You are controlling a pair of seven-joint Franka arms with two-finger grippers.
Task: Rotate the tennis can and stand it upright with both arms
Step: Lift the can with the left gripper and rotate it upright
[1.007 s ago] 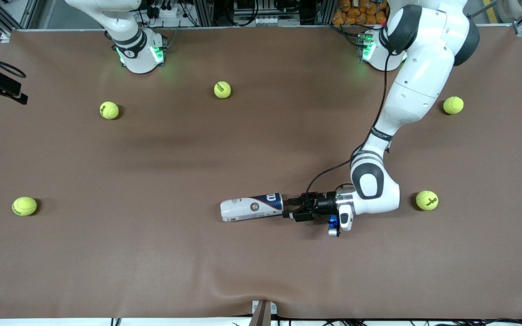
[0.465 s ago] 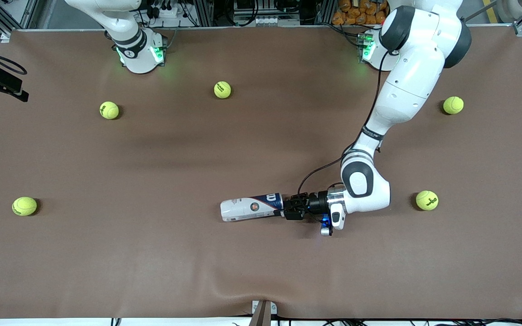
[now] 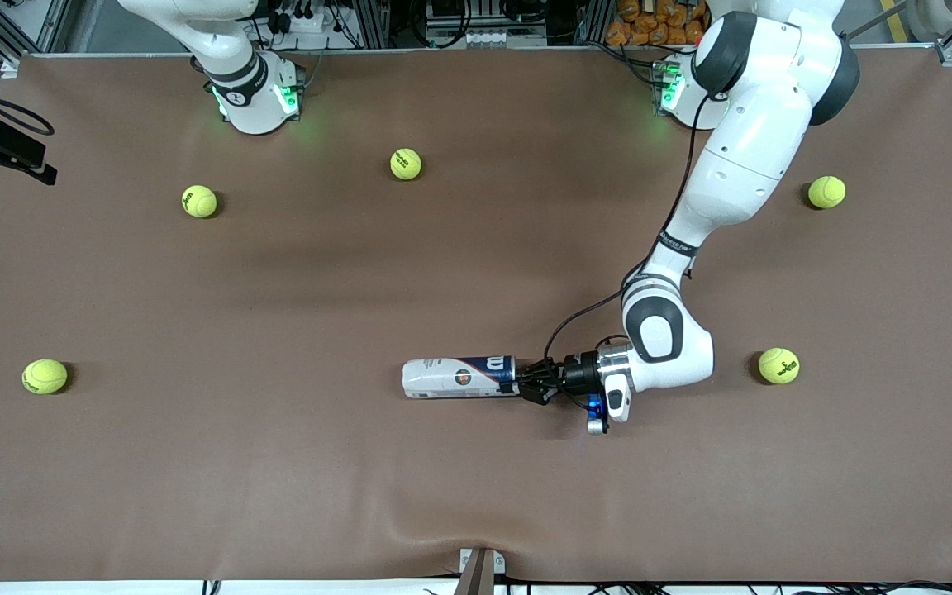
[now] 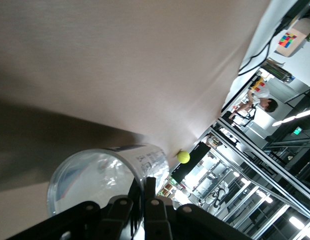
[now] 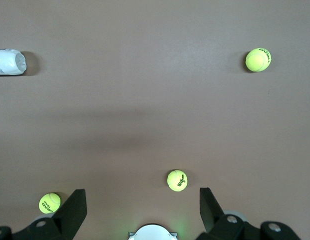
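Tennis can [image 3: 458,378], a slim cylindrical tube with a white and navy-blue label, is laid on its side on the brown cloth-covered table [image 3: 278,463], in the half of the table nearer the front camera and roughly midway between the two arms' ends. Its navy end points toward the left arm's end of the table, its white end toward the right arm's end. That navy end is pinched by the black two-finger left gripper [image 3: 524,385], whose jaws are pressed onto the rim of the can's open mouth; in the left wrist view the clear round opening of the tube [image 4: 102,175] is seen with one finger [image 4: 151,192] set over its edge. The white jointed left arm [image 3: 740,165] is reached down low to the table from its base.

The right gripper [image 5: 143,210] is held high over the table near the right arm's green-lit base [image 3: 257,99], with its jaws spread wide and nothing between them; the right arm is waiting.

Five yellow-green tennis balls are scattered well apart from the can: one [image 3: 778,365] near the left arm's elbow, one [image 3: 826,192] farther from the camera, one [image 3: 406,164] and one [image 3: 199,201] near the bases, and one [image 3: 45,376] at the right arm's end.
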